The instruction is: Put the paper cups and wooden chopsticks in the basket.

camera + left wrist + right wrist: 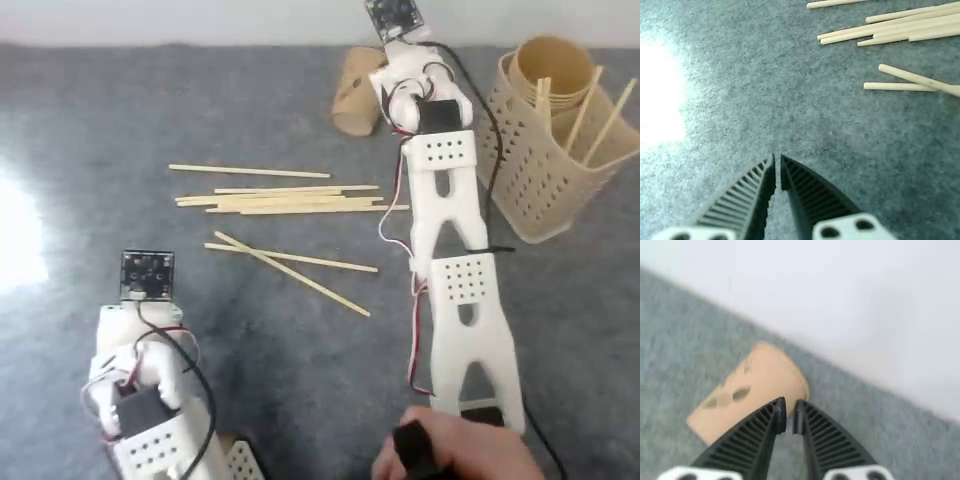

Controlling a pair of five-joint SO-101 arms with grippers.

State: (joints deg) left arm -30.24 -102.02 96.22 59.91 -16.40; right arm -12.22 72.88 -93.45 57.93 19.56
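A brown paper cup [355, 92] lies on its side at the back of the grey mat, close beside the wrist of the right arm [430, 120]. In the right wrist view that cup [747, 390] is just beyond my right gripper [789, 416], whose fingers are shut with nothing between them. Several wooden chopsticks [290, 200] lie in a loose bundle mid-table, and two more [290, 262] cross in front of them. My left gripper [778, 166] hangs shut over bare mat, with the chopstick ends [900, 30] some way ahead of it.
A beige slotted basket [545, 195] stands at the right edge of the table. It holds a stack of paper cups [550, 62] and a few upright chopsticks [590, 110]. The left arm [145, 400] sits at the near left corner. A pale wall runs along the back.
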